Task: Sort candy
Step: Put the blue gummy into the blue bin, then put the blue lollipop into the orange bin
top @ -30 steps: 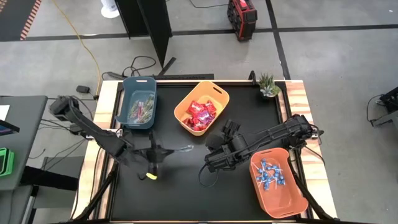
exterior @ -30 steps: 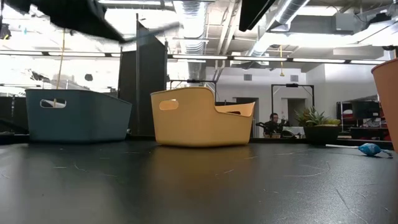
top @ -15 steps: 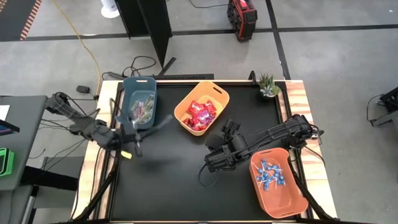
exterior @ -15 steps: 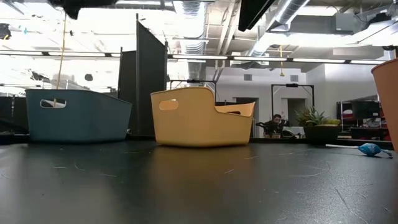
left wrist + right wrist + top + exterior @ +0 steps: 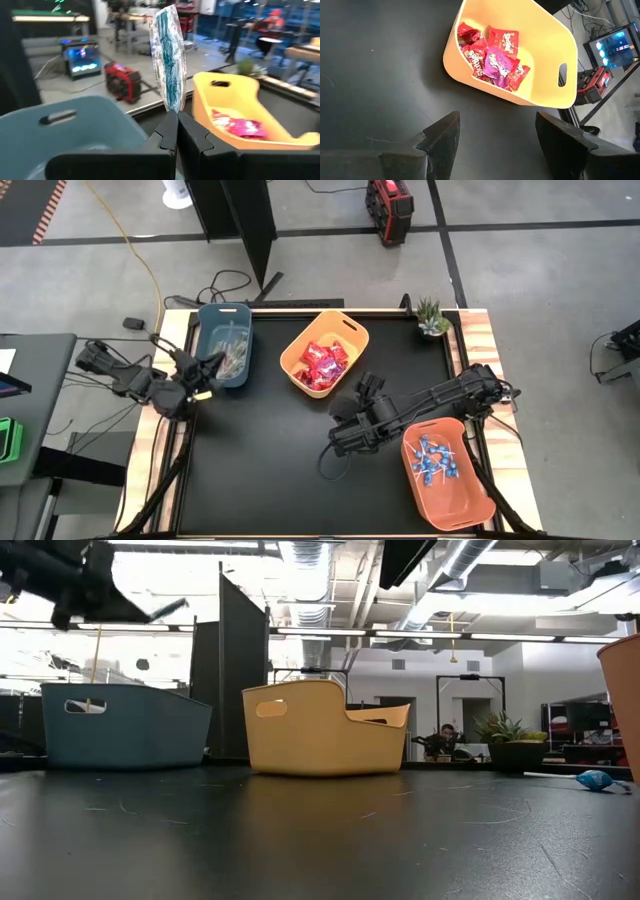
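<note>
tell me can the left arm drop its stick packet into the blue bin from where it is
Probably yes: the left gripper, fingers shut on the stick packet, hangs at the blue bin edge, with nothing between them.

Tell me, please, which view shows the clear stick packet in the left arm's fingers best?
The left wrist view: the thin clear stick packet stands upright, pinched between the shut fingers. The high view shows it as a sliver by the blue plastic bin; the low view blurs it; the right wrist view misses it.

The left gripper (image 5: 205, 370) is sitting raised at the table's nine o'clock edge, fingers pinched together. The right gripper (image 5: 492, 132) is hovering near the centre, fingers (image 5: 440, 137) spread wide, pointing toward nine o'clock.
</note>
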